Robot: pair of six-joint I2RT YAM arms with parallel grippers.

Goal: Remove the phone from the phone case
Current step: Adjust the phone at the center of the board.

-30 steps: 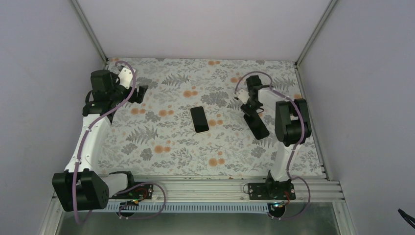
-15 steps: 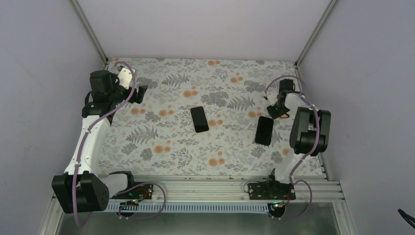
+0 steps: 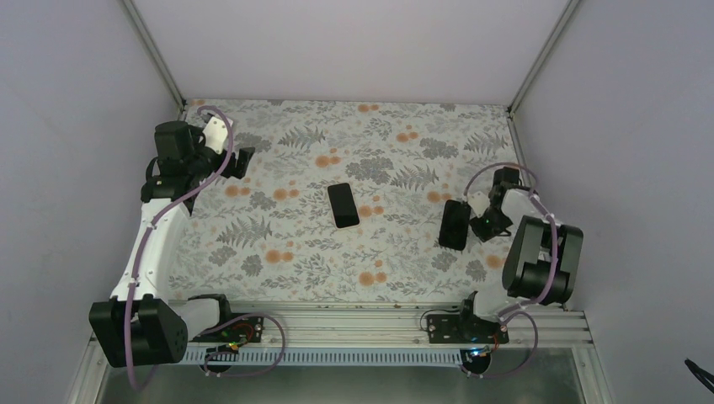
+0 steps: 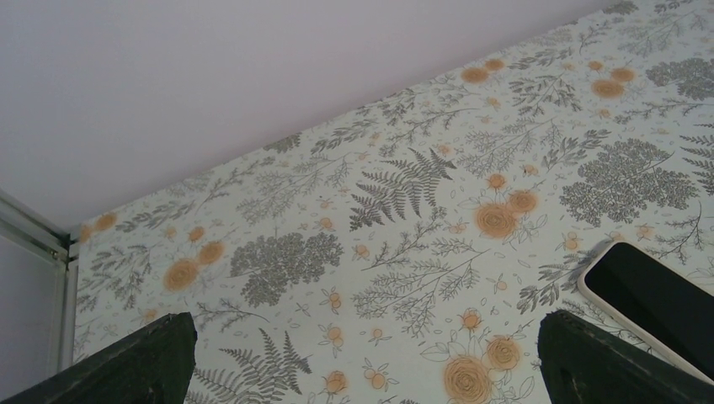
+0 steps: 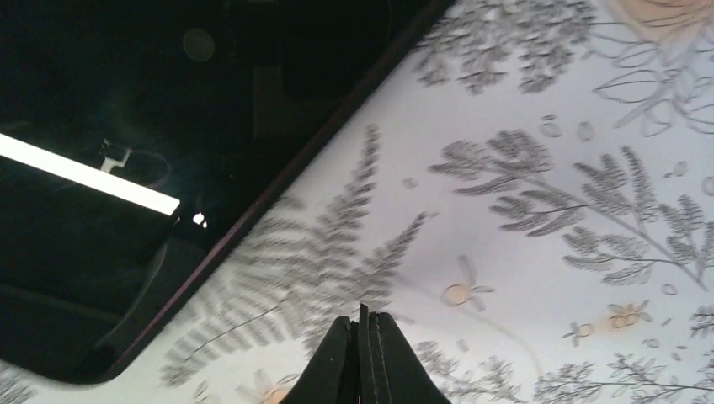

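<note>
- My pincer (image 5: 363, 341) shows at the bottom edge, its two fingers pressed tight together.
- The black phone case (image 5: 151, 109) fills the upper left, lying on the floral cloth (image 5: 547, 278).
- Its glossy face mirrors one bright bar of light.
- My fingertips sit near its long edge, apart from it.

The phone (image 3: 343, 205) lies flat on the middle of the table (image 3: 278, 244), and the phone case (image 3: 455, 225) lies to its right, just beside the right claw (image 3: 482, 225).
</note>
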